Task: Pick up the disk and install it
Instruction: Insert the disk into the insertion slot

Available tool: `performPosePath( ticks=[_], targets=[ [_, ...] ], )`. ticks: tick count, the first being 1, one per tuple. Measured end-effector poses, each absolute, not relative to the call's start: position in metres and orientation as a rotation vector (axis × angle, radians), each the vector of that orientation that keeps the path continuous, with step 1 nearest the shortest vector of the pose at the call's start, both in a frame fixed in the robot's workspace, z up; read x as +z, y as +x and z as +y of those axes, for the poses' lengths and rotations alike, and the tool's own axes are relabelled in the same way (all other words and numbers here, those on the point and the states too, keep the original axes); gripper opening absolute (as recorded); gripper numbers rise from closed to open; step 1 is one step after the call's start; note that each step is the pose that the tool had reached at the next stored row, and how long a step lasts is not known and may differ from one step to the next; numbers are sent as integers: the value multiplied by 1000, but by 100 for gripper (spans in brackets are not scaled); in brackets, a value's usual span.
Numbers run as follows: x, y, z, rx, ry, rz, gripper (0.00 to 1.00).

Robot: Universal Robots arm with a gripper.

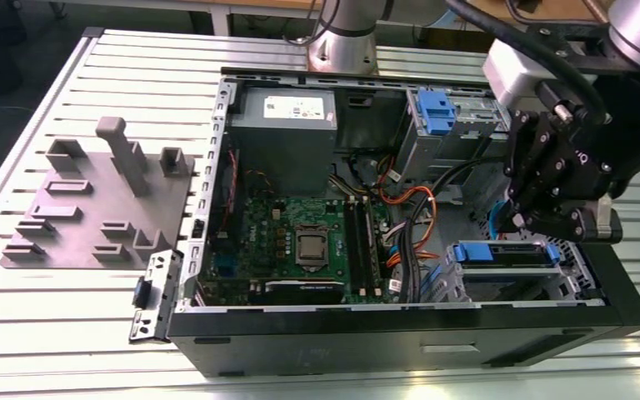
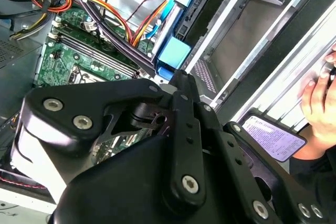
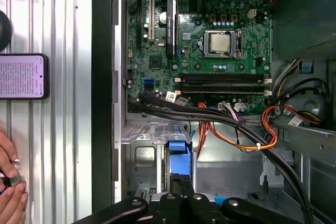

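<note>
1. The gripper (image 1: 565, 227) hangs over the open computer case (image 1: 409, 337) at the exterior view's right; the jaws are closed.
2. The disk (image 1: 509, 255) sits in the drive cage (image 1: 578, 271) at the case's near corner, just beneath the gripper; its blue frame edge shows.
3. The motherboard (image 1: 297, 242) lies inside the case; a grey fixture (image 1: 97, 208) stands on the table (image 1: 53, 333) at the exterior view's left.
4. In the first wrist view a person's hand (image 3: 10, 195) is over the table, apart from the case.
</note>
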State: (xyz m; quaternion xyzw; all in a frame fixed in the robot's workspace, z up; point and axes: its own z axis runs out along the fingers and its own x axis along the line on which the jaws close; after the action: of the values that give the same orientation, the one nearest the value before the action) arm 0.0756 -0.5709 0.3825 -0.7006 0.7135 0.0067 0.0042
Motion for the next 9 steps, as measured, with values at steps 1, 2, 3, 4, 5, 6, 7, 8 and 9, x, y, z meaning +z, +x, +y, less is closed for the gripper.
performPosePath(
  ticks=[1, 2, 3, 4, 5, 6, 7, 8, 9],
  targets=[
    [381, 76, -571, 21, -2195, 2236, 11],
    [380, 76, -571, 21, -2195, 2236, 11],
    [379, 76, -571, 21, -2195, 2236, 11],
    [378, 76, -571, 21, -2195, 2236, 11],
    [377, 76, -571, 21, -2195, 2236, 11],
    [376, 76, -571, 21, -2195, 2236, 11],
    [375, 76, -571, 21, -2195, 2236, 11],
    [375, 76, -571, 21, -2195, 2236, 11],
    [375, 76, -571, 21, -2195, 2236, 11]
  ],
)
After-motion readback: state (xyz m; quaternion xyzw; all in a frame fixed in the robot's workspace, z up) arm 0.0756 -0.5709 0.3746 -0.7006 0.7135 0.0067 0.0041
